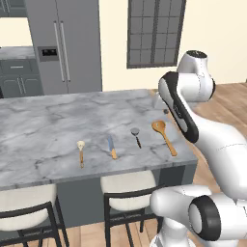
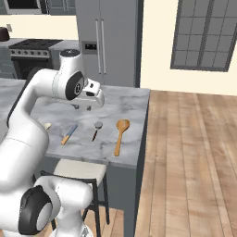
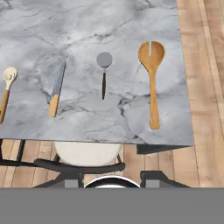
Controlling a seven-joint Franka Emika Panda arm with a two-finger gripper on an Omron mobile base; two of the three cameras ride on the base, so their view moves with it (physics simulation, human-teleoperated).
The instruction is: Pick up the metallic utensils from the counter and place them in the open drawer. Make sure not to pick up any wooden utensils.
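While the white arm's two-finger gripper hangs high above the grey-white veined marble counter, nothing has yet been lifted; how its jaws stand cannot be told, and nothing appears to be held between them. Four utensils lie in a row near the counter's front edge, well apart from one another: a small spoon with a cream head and thin wooden handle, a knife with a grey-blue blade and short orange handle, a round grey-headed utensil on a thin dark handle, and a large orange-brown wooden spoon. This looks like the approach before the first pick. Next, the hand would need to descend over the knife or the grey-headed piece, jaws across the slim handle, steering wide of both wooden spoons beside them.
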